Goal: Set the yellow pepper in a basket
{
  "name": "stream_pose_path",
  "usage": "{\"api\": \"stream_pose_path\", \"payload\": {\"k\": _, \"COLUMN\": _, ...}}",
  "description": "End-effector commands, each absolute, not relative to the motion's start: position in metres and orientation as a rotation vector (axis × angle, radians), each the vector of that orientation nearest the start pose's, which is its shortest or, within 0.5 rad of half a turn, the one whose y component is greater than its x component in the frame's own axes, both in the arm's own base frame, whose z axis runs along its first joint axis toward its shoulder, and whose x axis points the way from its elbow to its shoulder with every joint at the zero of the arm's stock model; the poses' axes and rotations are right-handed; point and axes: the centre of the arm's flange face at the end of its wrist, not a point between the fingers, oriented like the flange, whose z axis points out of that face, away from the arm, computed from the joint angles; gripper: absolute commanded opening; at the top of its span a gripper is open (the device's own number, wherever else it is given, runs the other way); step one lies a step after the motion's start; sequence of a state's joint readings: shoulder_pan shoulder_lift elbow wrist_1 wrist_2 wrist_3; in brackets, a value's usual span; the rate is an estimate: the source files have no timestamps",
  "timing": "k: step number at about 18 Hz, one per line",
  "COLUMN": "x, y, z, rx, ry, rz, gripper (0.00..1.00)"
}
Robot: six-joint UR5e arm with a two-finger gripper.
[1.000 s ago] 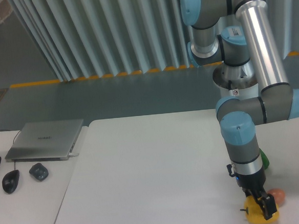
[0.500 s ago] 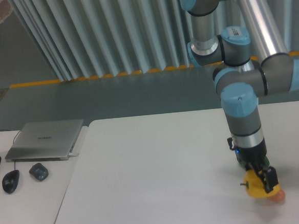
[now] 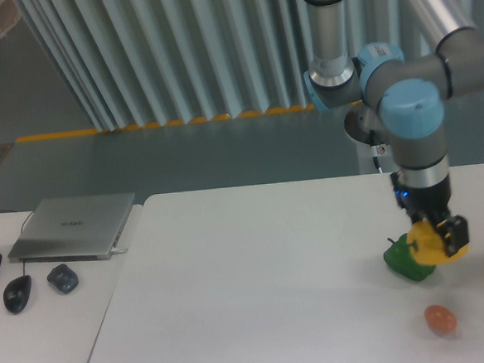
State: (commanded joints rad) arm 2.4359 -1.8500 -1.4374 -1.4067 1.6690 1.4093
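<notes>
Pepper in the air, that is the picture: the gripper (image 3: 442, 238) is clamped on the yellow pepper (image 3: 430, 244), fingers closed either side of it, and the fruit hangs clear of the white table (image 3: 250, 297) over on the right side of the scene. Right behind and below it sits the green pepper (image 3: 405, 262), partly covered from this angle, so whether the two touch I cannot tell, though the yellow one looks lifted above it. Nearer the camera and a little to the right lies the small orange egg-shaped thing (image 3: 440, 320), well apart from the gripper and resting on the tabletop. Off to the far left, on the grey side surface, sit a closed laptop (image 3: 75, 226) and two computer mice (image 3: 40, 287), nowhere near the action. So the step in hand reads as the carry: the pick looks done, the load is secure by the look of it, and the arm (image 3: 417, 128) stands tall over it. Now here is the catch: no basket shows anywhere in this view. The next move calls for travelling toward wherever it stands, likely out of frame, keeping height so the pepper clears the green one, then lowering and letting go.
</notes>
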Motion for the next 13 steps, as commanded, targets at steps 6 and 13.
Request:
{"api": "stream_pose_path", "payload": {"k": 6, "x": -0.448, "y": 0.438, "z": 0.427, "rx": -3.064, "ry": 0.946, "rz": 0.161, "gripper": 0.59}}
{"api": "stream_pose_path", "payload": {"k": 13, "x": -0.526, "y": 0.382, "z": 0.410, "rx": -3.094, "ry": 0.702, "rz": 0.369, "gripper": 0.59}}
